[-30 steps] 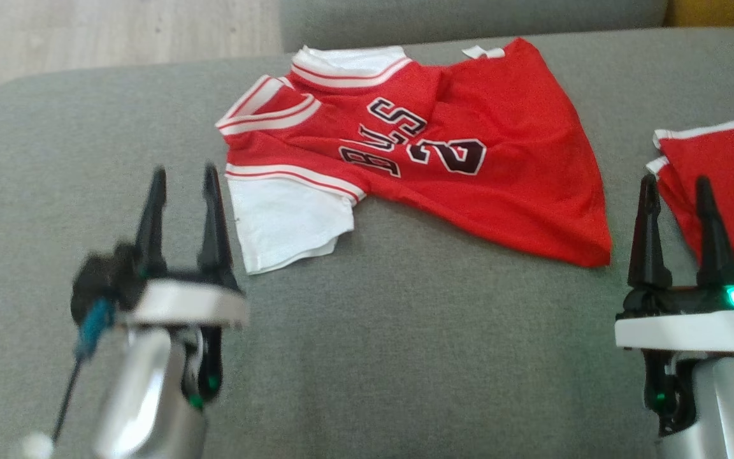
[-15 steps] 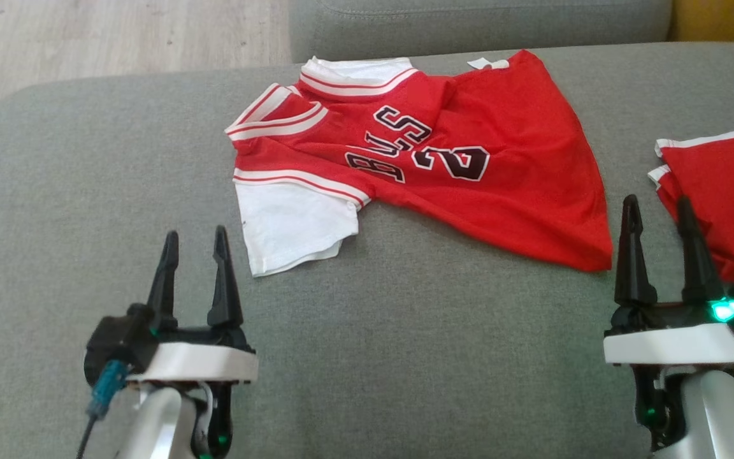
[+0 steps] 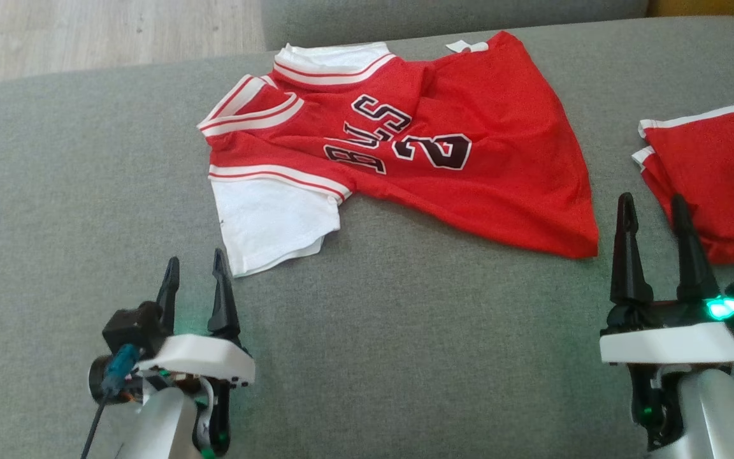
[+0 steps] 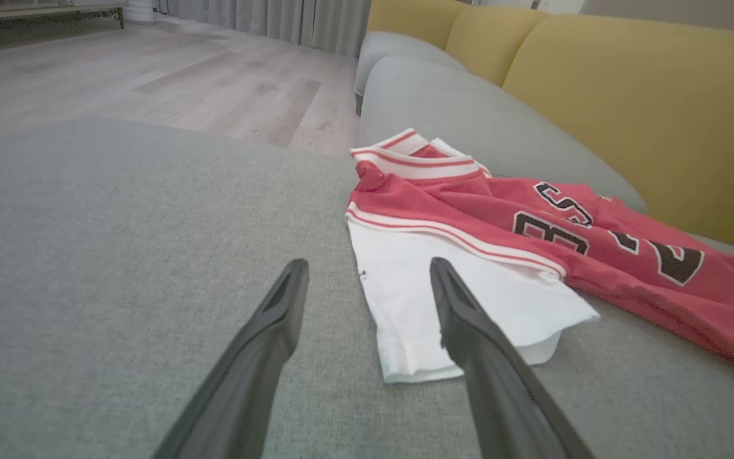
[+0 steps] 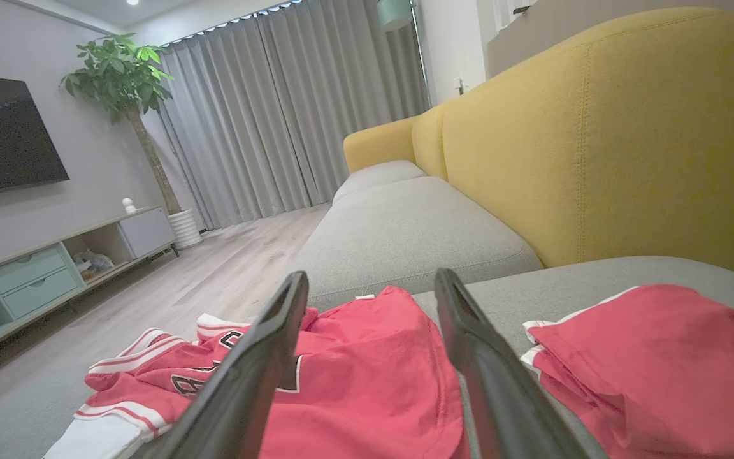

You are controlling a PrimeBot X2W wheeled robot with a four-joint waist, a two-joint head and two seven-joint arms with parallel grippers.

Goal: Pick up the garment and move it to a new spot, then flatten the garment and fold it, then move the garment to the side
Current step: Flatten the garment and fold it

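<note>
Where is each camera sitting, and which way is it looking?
Head view: on the robot's head, looking down at the red jersey on the grey seat; the left gripper and right gripper show, both open.
Left wrist view: low behind the left gripper's fingers, facing the jersey's white sleeve.
Right wrist view: low behind the right gripper's fingers, facing across the jersey toward the curtains, with the yellow backrest on its right.
Shared: all three see the jersey; the head and right wrist views also see the second red garment.

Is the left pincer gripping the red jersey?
No: the left pincer is open and empty, and the jersey lies on the sofa.
</note>
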